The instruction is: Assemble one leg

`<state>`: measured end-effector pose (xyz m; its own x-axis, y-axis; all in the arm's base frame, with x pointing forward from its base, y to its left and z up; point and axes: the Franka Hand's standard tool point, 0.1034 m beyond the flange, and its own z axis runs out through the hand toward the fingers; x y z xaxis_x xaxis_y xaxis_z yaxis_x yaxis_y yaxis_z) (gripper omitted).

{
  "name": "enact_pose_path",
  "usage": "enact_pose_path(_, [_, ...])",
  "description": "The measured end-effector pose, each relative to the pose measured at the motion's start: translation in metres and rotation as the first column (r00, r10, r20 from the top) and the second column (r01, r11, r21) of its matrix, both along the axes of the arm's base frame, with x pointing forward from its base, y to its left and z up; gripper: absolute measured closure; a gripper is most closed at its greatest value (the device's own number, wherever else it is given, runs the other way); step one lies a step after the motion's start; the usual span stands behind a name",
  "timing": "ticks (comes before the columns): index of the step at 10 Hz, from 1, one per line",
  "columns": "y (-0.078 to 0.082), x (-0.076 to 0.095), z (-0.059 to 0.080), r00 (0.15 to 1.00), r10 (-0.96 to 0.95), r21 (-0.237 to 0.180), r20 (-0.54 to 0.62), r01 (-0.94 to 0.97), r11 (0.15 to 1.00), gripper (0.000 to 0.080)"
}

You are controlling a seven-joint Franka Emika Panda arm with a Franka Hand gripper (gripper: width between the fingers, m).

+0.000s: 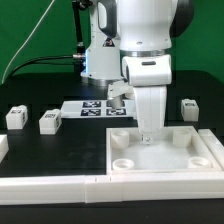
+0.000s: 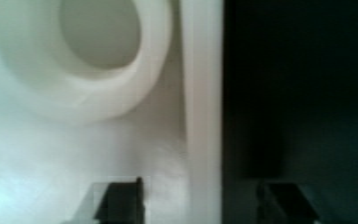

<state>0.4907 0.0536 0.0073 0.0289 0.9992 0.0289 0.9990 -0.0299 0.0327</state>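
Open jaws straddle the white panel (image 2: pixel 158 140) rim, clear only in wrist view.

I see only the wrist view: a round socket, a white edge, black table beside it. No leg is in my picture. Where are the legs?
Observer: At the exterior view's left stand one leg and a second leg, apart from the white panel.
Operator: Where is the end effector over that panel?
Observer: The end effector hangs low near its edge far from the exterior camera.
Operator: Any leg on the other side?
Observer: A third leg stands at the exterior view's right.
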Motion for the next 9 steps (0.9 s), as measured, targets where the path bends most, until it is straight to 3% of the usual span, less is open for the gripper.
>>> enact_pose_path(1, [0.000,0.000,0.000,1.000,0.000,0.000,0.000,0.000,1.000,0.0220])
enact_pose_path(2, [0.000,0.000,0.000,1.000,0.000,0.000,0.000,0.000,1.000,0.0220])
enact_pose_path(3, [0.000,0.000,0.000,1.000,0.000,0.000,0.000,0.000,1.000,0.0165])
enact_pose_path(6, [0.000,-0.002,0.002,1.000,-0.019,0.001,0.002,0.019,1.000,0.0151])
enact_pose_path(9, [0.004,-0.022,0.028,0.992,-0.121,-0.001,0.022,0.121,0.993,0.0151])
